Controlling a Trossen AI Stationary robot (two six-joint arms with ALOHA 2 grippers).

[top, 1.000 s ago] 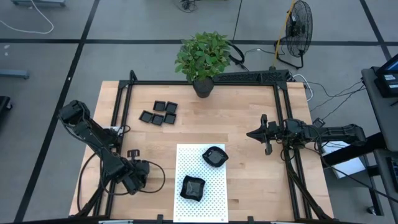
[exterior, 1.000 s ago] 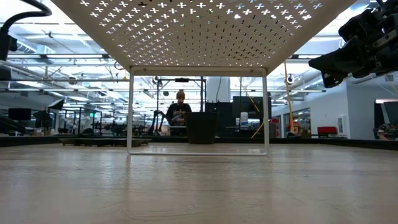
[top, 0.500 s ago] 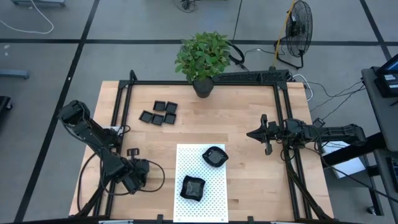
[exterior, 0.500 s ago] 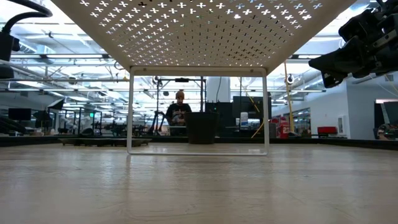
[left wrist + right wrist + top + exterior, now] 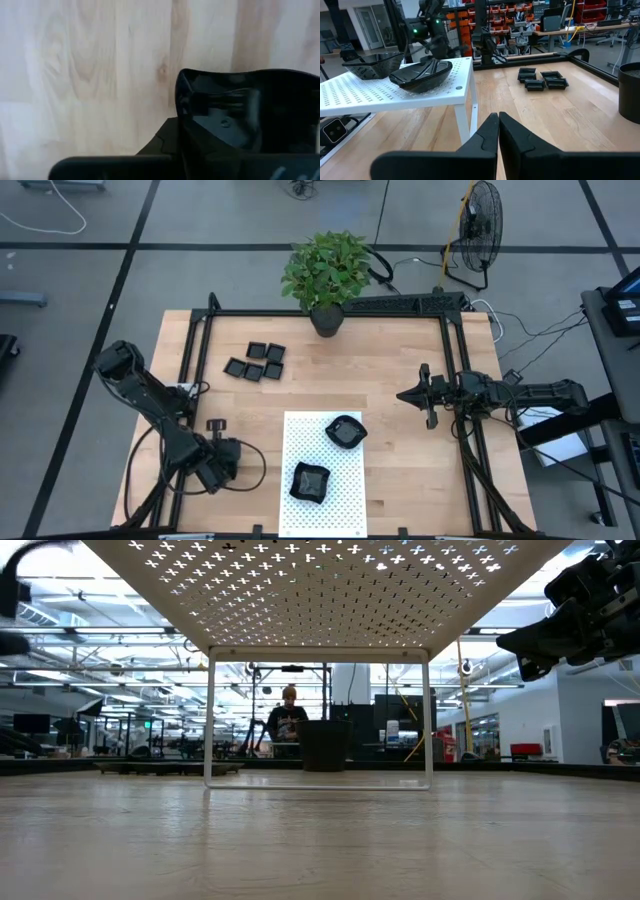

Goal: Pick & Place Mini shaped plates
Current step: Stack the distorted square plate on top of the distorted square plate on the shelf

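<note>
Holding my left claw (image 5: 213, 425) pressed together, empty, over table's (image 5: 400, 360) left side; right claw (image 5: 498, 125) also shut, hovering right side. 2 glossy black plates (image 5: 345, 431) sit on white dotted stand (image 5: 335, 500); 5 square ones (image 5: 256, 361) wait far-left on pale wood.

I'm looking into a large industrial lab or workshop hall. My wooden table (image 5: 400, 440) with its black frame rail (image 5: 330, 313) stands on a grey floor marked by dark lines, with cables trailing to a pedestal fan (image 5: 480, 225). Across the table, the low view shows a long open bay under ceiling strip lights, rows of benches and racks, and 1 person (image 5: 289, 720) standing at a station. Red parts bins on shelving (image 5: 517, 25) (probably storage racks) fill the background, plus a potted plant (image 5: 328, 275).
</note>
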